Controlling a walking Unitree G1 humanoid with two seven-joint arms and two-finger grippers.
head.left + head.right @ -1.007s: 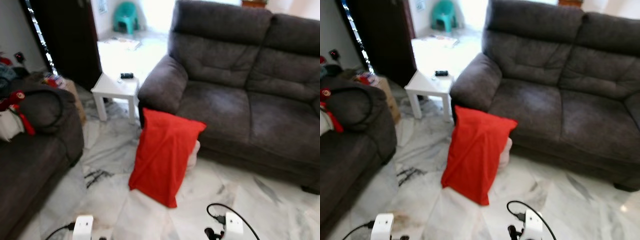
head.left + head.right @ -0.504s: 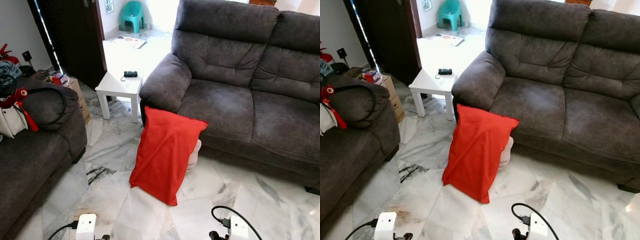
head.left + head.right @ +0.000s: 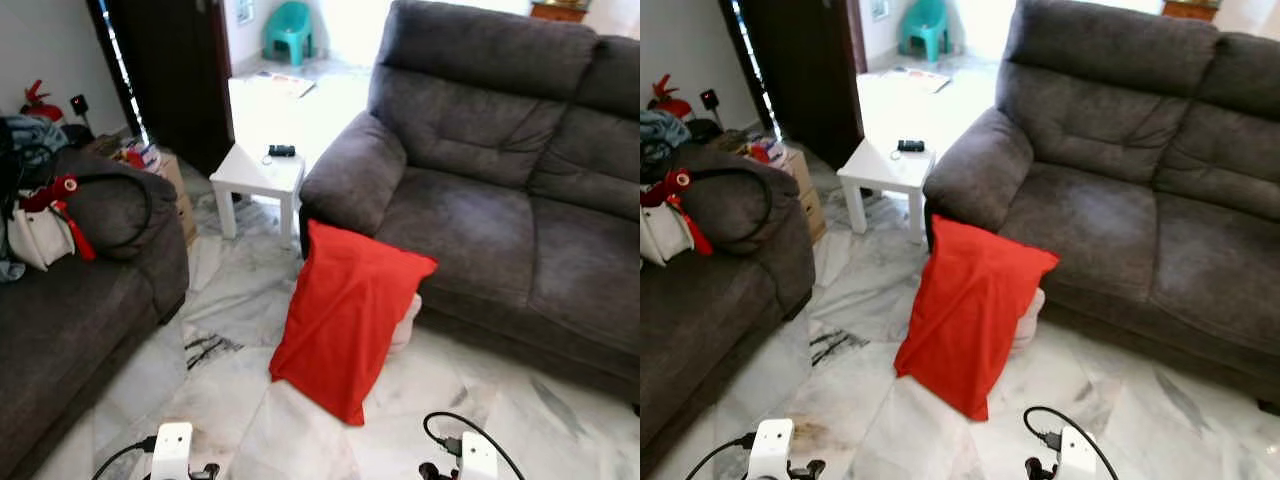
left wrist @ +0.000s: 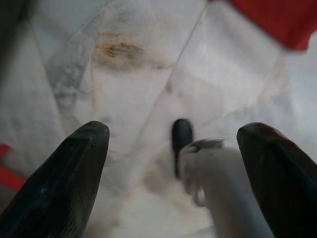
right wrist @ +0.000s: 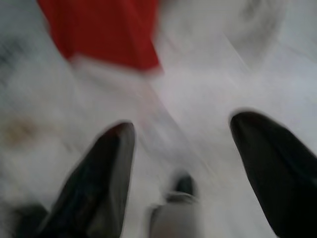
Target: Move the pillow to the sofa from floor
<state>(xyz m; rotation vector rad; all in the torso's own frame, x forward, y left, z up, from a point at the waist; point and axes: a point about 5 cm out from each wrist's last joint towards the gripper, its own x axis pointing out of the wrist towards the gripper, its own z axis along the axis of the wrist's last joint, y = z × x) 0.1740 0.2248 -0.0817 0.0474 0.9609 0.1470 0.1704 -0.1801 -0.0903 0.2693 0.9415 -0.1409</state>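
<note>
The plain bright red fabric pillow [image 3: 350, 315] has no print on it. The plush dark grey two-seat sofa [image 3: 500, 190] behind it is a single even tone, as is the dark grey fabric armchair [image 3: 80, 290]. The white marble floor [image 3: 230, 290] is veined in grey, with a brownish stain [image 4: 119, 49]. The small square bench [image 3: 258, 172] is white, carrying a small black object [image 3: 281, 151]. A turquoise plastic chair [image 3: 290, 25] stands beyond. The white handbag [image 3: 38, 235] seems to have red trim. Each hand has black fingers [image 4: 64, 183], [image 5: 94, 188].
</note>
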